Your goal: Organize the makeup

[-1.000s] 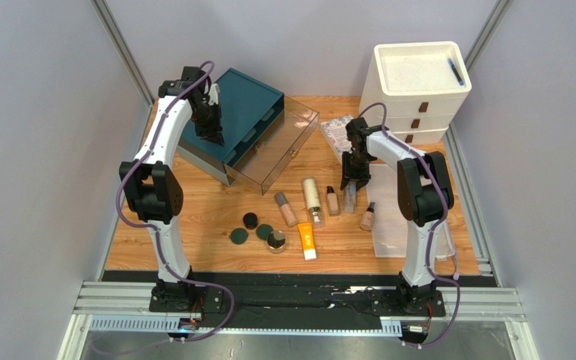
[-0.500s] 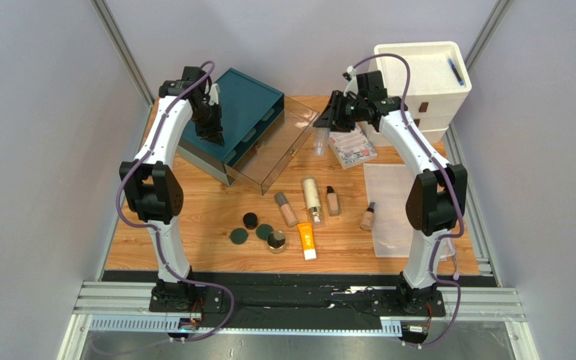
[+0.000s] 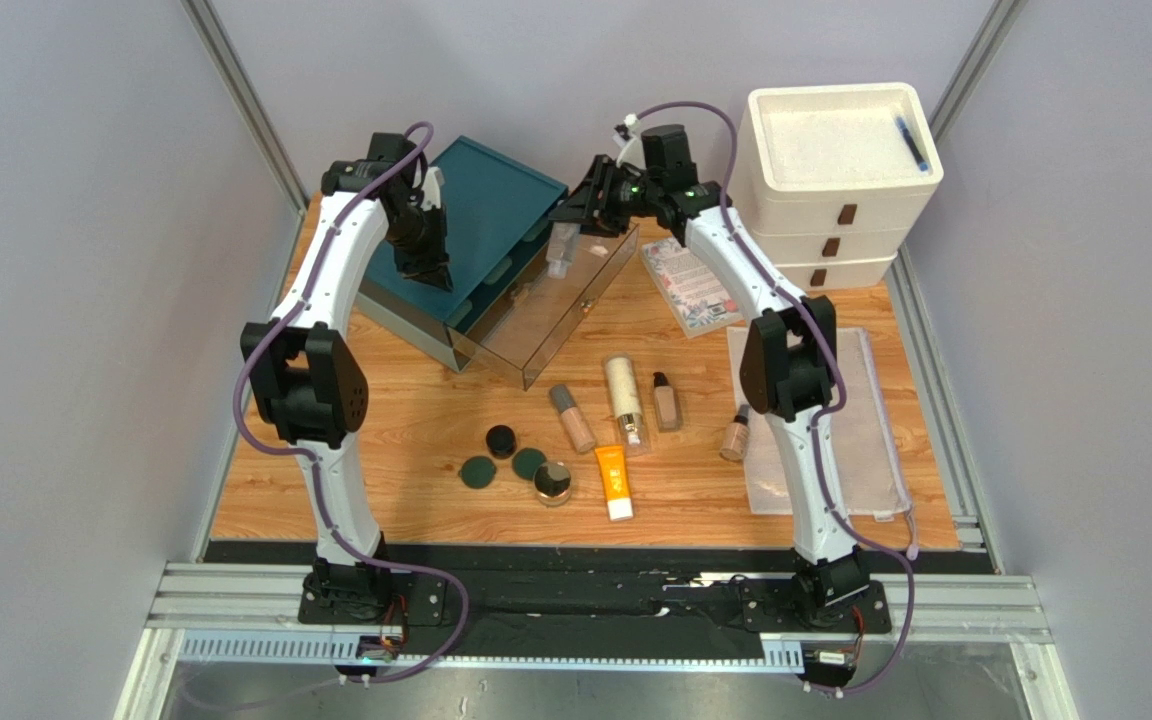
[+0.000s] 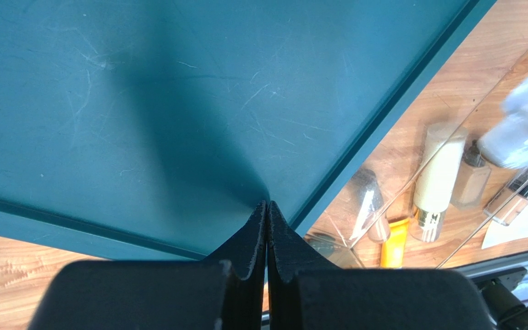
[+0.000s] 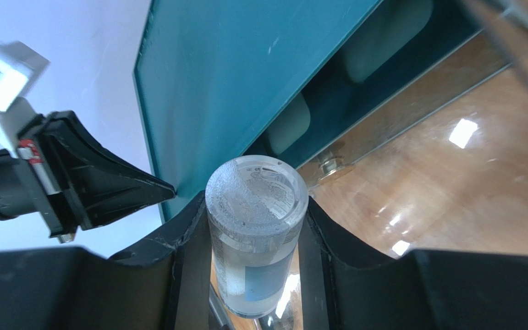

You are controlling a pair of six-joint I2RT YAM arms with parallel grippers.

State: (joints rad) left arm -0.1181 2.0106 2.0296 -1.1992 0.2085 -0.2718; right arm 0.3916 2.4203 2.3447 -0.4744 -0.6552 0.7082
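A clear tube (image 3: 563,249) is held upright over the clear pulled-out drawer (image 3: 555,305), with my right gripper (image 3: 579,225) shut on it. In the right wrist view the tube (image 5: 256,234) fills the gap between the fingers of that gripper (image 5: 255,203). My left gripper (image 3: 425,272) is shut and empty, its tip (image 4: 267,205) resting on the teal box top (image 4: 143,103). More makeup lies on the table: a beige tube (image 3: 572,419), a cream-gold bottle (image 3: 626,396), a small tan bottle (image 3: 665,402), an orange tube (image 3: 615,482), another beige bottle (image 3: 736,435) and several round dark compacts (image 3: 501,441).
The teal box (image 3: 495,210) stands at the back left with its drawer out toward the table's middle. A patterned booklet (image 3: 689,285) lies right of the drawer. A clear mesh pouch (image 3: 826,443) lies at the right. White stacked drawers (image 3: 835,162) stand at the back right.
My right gripper has risen from the table near the pouch with the clear tube and swung back and left to above the clear drawer. The left arm has stayed put.
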